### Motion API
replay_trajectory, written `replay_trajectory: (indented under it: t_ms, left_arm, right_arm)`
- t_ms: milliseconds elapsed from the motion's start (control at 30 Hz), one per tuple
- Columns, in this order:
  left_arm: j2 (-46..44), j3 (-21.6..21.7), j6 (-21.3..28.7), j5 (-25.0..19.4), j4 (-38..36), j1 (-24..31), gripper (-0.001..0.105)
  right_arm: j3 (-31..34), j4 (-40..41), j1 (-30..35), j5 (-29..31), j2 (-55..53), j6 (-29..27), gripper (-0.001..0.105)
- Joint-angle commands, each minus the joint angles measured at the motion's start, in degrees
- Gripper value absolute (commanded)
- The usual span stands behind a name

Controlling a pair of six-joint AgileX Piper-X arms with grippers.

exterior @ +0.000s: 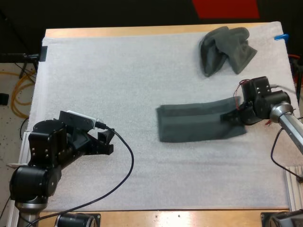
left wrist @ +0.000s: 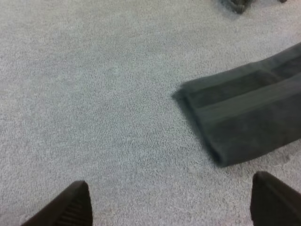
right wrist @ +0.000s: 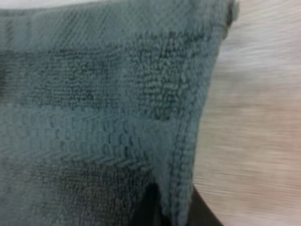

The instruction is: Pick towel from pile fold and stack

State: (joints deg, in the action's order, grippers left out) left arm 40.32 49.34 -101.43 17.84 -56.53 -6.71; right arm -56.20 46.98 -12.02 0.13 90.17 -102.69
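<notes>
A dark grey-green towel (exterior: 199, 120), folded into a long strip, lies flat on the white mat (exterior: 118, 71), right of centre. My right gripper (exterior: 235, 116) is at its right end, shut on the hemmed edge (right wrist: 181, 155), which sits pinched between the two black fingertips (right wrist: 149, 209). A crumpled towel (exterior: 226, 49) lies bunched at the far right of the mat. My left gripper (exterior: 108, 139) hovers high over bare mat at the near left. It is open, its fingers (left wrist: 70, 207) standing wide apart with nothing between them, and the strip's left end (left wrist: 244, 117) lies ahead of it.
The mat covers nearly the whole wooden table (exterior: 142, 31). Bare mat stretches between my left gripper and the folded strip, and across the far left. The crumpled towel lies a short way beyond my right gripper.
</notes>
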Motion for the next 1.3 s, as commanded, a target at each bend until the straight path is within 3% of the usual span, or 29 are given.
replay_trajectory:
  t_ms: [0,100,200,333,600,900,1267]
  left_arm:
    - [-0.11,0.39,-0.12,0.41,0.22,-0.05,0.067]
    - [-0.11,0.39,-0.12,0.41,0.22,-0.05,0.067]
    - [-0.11,0.39,-0.12,0.41,0.22,-0.05,0.067]
    - [-0.11,0.39,-0.12,1.62,0.22,-0.05,0.067]
    - [-0.11,0.39,-0.12,2.52,0.22,-0.05,0.067]
    - [-0.11,0.39,-0.12,2.52,0.22,-0.05,0.067]
    - [-0.11,0.39,-0.12,2.52,0.22,-0.05,0.067]
  right_arm:
    - [-1.44,2.28,0.02,9.1,-1.35,-3.86,0.001]
    - [-3.78,4.63,0.02,14.44,-1.94,-6.27,0.001]
    - [-5.86,6.51,-0.24,14.0,-1.93,-6.49,0.001]
    - [-7.0,7.32,-2.17,7.3,-1.93,-4.67,0.001]
    - [-6.99,4.12,-11.17,-8.24,0.78,8.73,0.001]
    - [-6.99,-3.09,-18.08,-14.64,6.12,18.49,0.001]
    - [-6.99,-7.67,-20.35,-18.42,9.08,21.98,0.001]
